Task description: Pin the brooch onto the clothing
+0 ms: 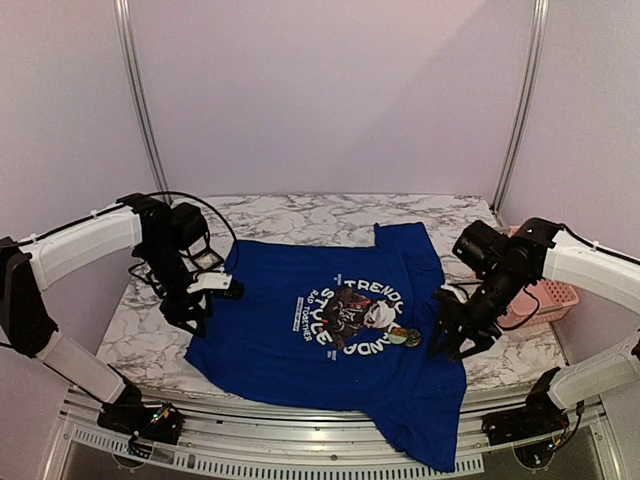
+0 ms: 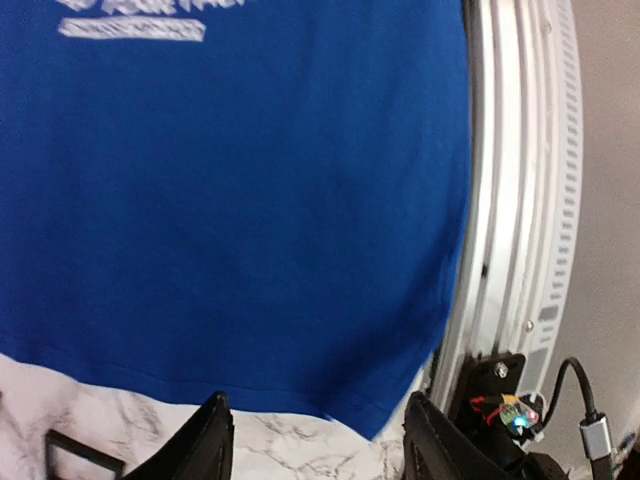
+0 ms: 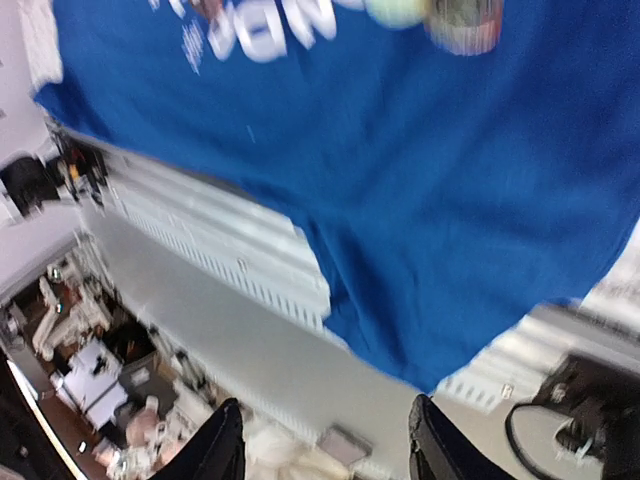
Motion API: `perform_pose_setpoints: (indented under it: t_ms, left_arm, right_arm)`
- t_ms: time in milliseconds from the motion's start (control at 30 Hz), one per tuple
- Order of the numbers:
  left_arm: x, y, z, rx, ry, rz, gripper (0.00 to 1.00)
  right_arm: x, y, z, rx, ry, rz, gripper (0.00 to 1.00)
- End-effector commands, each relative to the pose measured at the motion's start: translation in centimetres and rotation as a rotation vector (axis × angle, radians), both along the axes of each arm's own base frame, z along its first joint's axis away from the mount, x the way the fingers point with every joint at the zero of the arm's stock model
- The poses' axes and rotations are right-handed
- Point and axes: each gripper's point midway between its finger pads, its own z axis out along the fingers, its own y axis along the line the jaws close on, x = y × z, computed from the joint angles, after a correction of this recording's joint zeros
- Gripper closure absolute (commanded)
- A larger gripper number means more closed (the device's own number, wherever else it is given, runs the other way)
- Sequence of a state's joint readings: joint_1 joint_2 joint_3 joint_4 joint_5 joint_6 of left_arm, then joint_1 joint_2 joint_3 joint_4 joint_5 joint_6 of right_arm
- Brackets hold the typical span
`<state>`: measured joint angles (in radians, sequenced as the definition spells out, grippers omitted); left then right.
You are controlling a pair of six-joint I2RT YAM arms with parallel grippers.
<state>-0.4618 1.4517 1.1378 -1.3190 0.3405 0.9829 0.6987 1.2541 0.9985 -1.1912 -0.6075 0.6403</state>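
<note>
The left tool (image 2: pixel 317 420) and right tool (image 3: pixel 325 425) both stand wide and empty. The brooch (image 1: pixel 407 337) lies right of centre on the shirt (image 1: pixel 280 300); if unfastened, a tugged fold could shed it.

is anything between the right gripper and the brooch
Nothing visible. The brooch sits on the shirt at the edge of the print, and the right gripper is close beside it, open, with only bare blue fabric between them.
</note>
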Motion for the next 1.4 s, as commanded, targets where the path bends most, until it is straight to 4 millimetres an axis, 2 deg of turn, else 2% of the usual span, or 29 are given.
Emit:
perform_pose_setpoints:
  t_ms: [0, 67, 100, 167, 200, 233, 300, 333, 367, 400, 467, 533, 600, 667, 700, 733, 800, 900, 1033, 1133, 1200, 1367]
  left_arm:
    - [9.3, -5.2, 5.1, -0.191, -0.253, 0.23, 0.45]
    - [15.7, -5.7, 5.5, -0.187, -0.438, 0.397, 0.59]
    - [18.5, -5.8, 5.5, -0.18, -0.519, 0.461, 0.63]
    - [23.2, -5.5, 4.2, -0.138, -0.632, 0.563, 0.66]
    - [24.9, -5.2, 3.6, -0.106, -0.673, 0.597, 0.67]
    - [26.5, -5.2, 2.6, -0.079, -0.697, 0.619, 0.68]
    - [28.8, -5.0, 0.5, -0.019, -0.716, 0.649, 0.7]
    - [29.7, -4.9, -0.8, 0.008, -0.714, 0.662, 0.7]
    - [30.3, -4.8, -2.0, 0.034, -0.71, 0.666, 0.71]
    - [30.9, -4.7, -3.2, 0.056, -0.705, 0.665, 0.72]
    - [31.4, -4.5, -5.3, 0.101, -0.702, 0.659, 0.73]
    - [31.6, -3.8, -7.3, 0.156, -0.7, 0.651, 0.73]
    - [32.1, -2.4, -8.7, 0.215, -0.713, 0.663, 0.73]
    - [32.8, -1.1, -9.7, 0.252, -0.724, 0.691, 0.73]
    - [33.3, -0.4, -10.0, 0.269, -0.731, 0.709, 0.73]
    - [33.8, 0.3, -10.3, 0.285, -0.735, 0.727, 0.73]
    - [34.6, 1.5, -11.0, 0.317, -0.742, 0.75, 0.73]
    - [35.4, 2.8, -12.2, 0.374, -0.749, 0.746, 0.73]
    - [36.6, 3.6, -12.9, 0.406, -0.763, 0.753, 0.73]
    - [37.6, 3.8, -13.1, 0.422, -0.771, 0.756, 0.73]
    - [37.9, 4.1, -13.5, 0.438, -0.769, 0.759, 0.73]
    - [38.0, 4.9, -13.5, 0.458, -0.772, 0.764, 0.73]
  right_arm:
    - [14.6, -1.2, 2.4, -0.146, -0.497, -0.134, 0.49]
    - [21.1, -1.8, 1.1, -0.229, -0.626, -0.19, 0.61]
    - [24.0, -2.3, 1.0, -0.24, -0.688, -0.226, 0.69]
    - [29.1, -4.0, -1.0, -0.281, -0.739, -0.296, 0.81]
    - [31.2, -4.9, -1.0, -0.3, -0.777, -0.328, 0.85]
    - [33.2, -5.7, -2.4, -0.347, -0.783, -0.342, 0.88]
    - [36.6, -6.4, -2.9, -0.379, -0.818, -0.336, 0.92]
    - [37.5, -6.3, -3.8, -0.377, -0.811, -0.324, 0.94]
    - [38.1, -6.2, -6.2, -0.387, -0.78, -0.289, 0.96]
    - [38.5, -6.3, -7.4, -0.394, -0.766, -0.276, 0.97]
    - [38.5, -6.7, -11.6, -0.41, -0.691, -0.241, 0.97]
    - [38.4, -7.0, -14.1, -0.397, -0.632, -0.23, 0.98]
    - [38.8, -7.6, -16.0, -0.429, -0.605, -0.217, 0.97]
    - [40.3, -8.9, -16.8, -0.504, -0.601, -0.208, 0.97]
    - [41.0, -9.5, -18.1, -0.533, -0.579, -0.198, 0.97]
    - [42.3, -10.1, -17.9, -0.563, -0.59, -0.206, 0.96]
    - [44.5, -11.0, -18.8, -0.584, -0.603, -0.218, 0.96]
    - [47.6, -11.6, -17.4, -0.538, -0.643, -0.26, 0.93]
    - [49.9, -11.4, -17.3, -0.522, -0.711, -0.221, 0.92]
    - [51.7, -11.1, -16.6, -0.516, -0.788, -0.172, 0.92]
    - [53.1, -11.3, -15.4, -0.522, -0.858, -0.17, 0.91]
    - [56.4, -12.1, -10.6, -0.504, -1.018, -0.225, 0.88]
